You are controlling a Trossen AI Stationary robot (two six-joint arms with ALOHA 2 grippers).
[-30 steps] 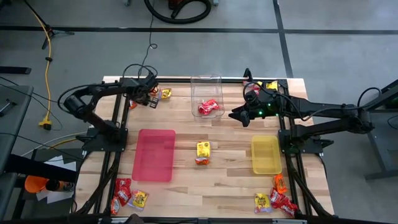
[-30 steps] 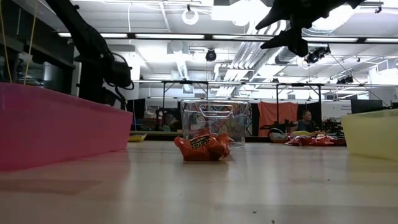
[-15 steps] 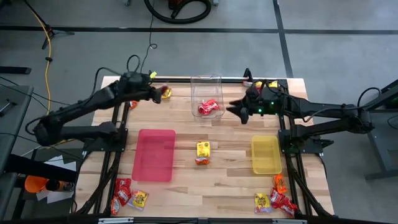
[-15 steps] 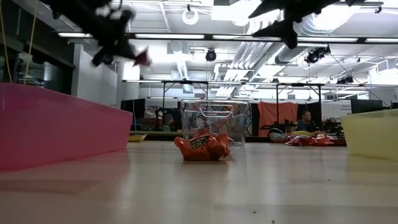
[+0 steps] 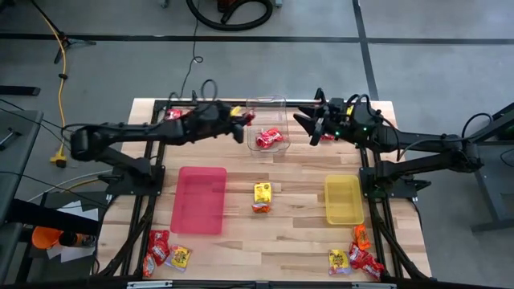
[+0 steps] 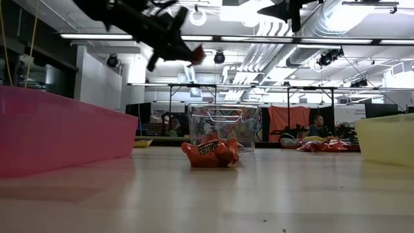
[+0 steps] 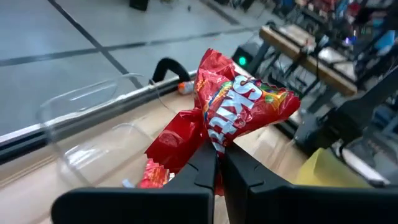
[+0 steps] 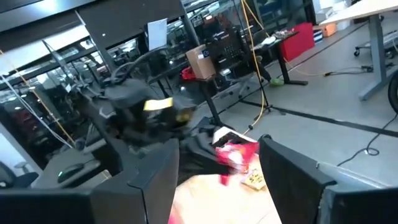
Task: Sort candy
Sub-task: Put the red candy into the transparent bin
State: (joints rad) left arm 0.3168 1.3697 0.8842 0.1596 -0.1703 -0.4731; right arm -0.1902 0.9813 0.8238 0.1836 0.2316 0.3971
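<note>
Clear tub walls are barely made out from above; one red packet lies inside. Left gripper is clamped on a red candy packet, held at tub's edge, long axis pointing away from the fingers. Right gripper is held apart beside the tub.

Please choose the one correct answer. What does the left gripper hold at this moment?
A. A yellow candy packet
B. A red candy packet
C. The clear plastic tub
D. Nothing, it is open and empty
B. In the left wrist view the left gripper is shut on a red candy packet, carried in the air beside the clear plastic tub.
</note>
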